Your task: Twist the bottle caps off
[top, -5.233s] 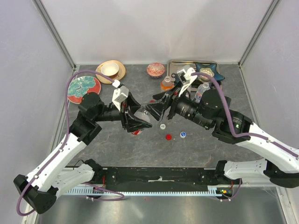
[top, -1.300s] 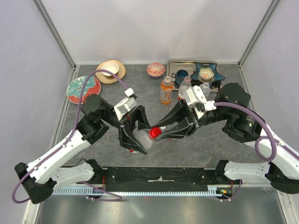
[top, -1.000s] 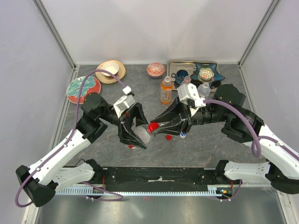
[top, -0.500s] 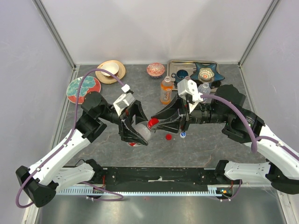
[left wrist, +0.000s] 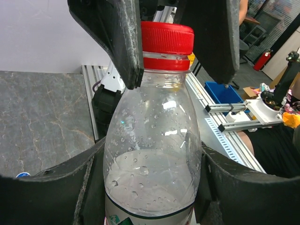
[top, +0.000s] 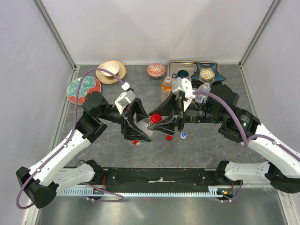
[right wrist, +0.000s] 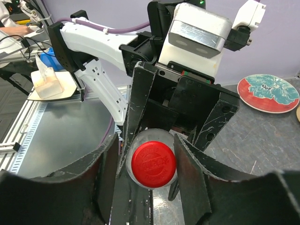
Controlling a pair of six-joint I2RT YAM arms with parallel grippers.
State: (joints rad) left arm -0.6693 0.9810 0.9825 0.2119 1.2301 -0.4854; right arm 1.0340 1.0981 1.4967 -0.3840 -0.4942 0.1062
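While left hand (left wrist: 151, 157) clamps the bottle (left wrist: 152, 117), right hand (right wrist: 146, 140) stands parted around its cap (right wrist: 153, 162).

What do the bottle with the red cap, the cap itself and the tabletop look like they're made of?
Bottle: clear, glossy plastic by the look; you see through it, with highlights and droplets inside. Red cap: opaque, likely plastic, with a soft sheen. Tabletop: grey, veined like stone, matte; possibly a printed mat.

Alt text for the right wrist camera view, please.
A red cap on a clear bottle faces the camera between the black fingers of the right gripper. The left gripper holds the bottle; a teal patterned plate lies behind.
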